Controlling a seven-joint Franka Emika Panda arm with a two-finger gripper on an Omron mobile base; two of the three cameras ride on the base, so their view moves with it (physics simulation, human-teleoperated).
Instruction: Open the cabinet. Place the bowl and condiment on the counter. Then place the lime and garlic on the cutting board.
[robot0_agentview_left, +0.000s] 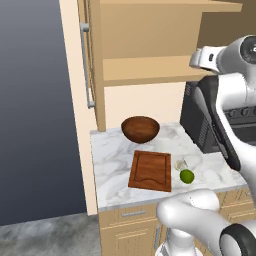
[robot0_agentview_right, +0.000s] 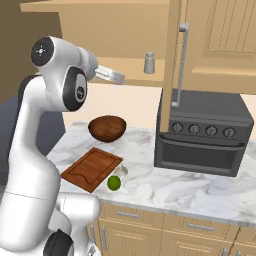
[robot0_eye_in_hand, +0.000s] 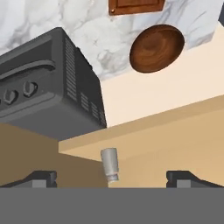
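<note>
We are reaching for the condiment (robot0_eye_in_hand: 110, 163), standing low in the centre of the hand view between the spread fingertips (robot0_eye_in_hand: 40, 178) of our gripper (robot0_eye_in_hand: 113, 180), which is holding nothing. We are judging the main risk here: the shaker is tall and light on the cabinet (robot0_agentview_right: 210, 35) shelf, so a finger arriving off-centre could be tipping it over or pushing it deeper. The right base view is showing it in the upper middle, near the shelf's front edge, beside the open door. The left base view is showing the bowl (robot0_agentview_left: 140, 128) on the counter (robot0_agentview_left: 112, 160), with the lime (robot0_agentview_left: 186, 176) and garlic (robot0_agentview_left: 180, 164) just right of the board (robot0_agentview_left: 150, 170).
</note>
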